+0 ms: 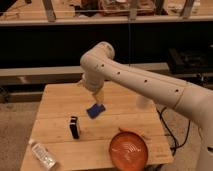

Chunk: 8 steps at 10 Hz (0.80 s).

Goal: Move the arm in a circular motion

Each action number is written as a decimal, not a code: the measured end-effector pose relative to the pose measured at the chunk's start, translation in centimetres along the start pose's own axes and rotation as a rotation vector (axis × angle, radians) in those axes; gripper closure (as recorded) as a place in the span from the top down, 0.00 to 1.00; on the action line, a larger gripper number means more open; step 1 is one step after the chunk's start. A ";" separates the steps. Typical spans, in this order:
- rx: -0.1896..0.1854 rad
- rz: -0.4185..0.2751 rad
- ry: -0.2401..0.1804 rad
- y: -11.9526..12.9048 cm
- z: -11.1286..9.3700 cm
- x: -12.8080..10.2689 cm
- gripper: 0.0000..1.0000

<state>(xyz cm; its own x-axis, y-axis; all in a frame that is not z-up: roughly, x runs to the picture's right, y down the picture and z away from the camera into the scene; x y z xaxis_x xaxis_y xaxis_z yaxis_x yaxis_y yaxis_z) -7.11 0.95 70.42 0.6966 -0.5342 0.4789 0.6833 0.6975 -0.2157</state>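
The arm (150,85) is showing as thick, rounded, cream-white tubular segments, speckled along their length with small dark dots. A bulbous elbow joint (97,57) is capping the upper end, smooth and glossy under the light. The gripper (98,96) is appearing above the wooden tabletop as a tapered, yellowish tip narrowing below the joint.

The cream-white arm (150,82) of thick rounded segments with small dark dots reaches in from the right, bending at a bulbous elbow. Its tapered yellowish tool (98,96) points down above the counter (60,102).
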 end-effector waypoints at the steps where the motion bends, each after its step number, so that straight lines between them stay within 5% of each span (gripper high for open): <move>1: -0.008 0.035 0.002 0.1 0.6 1.2 0.80; 4: -0.042 0.145 0.026 3.0 1.8 6.3 0.80; 8: -0.092 0.309 0.051 9.9 2.2 14.0 0.80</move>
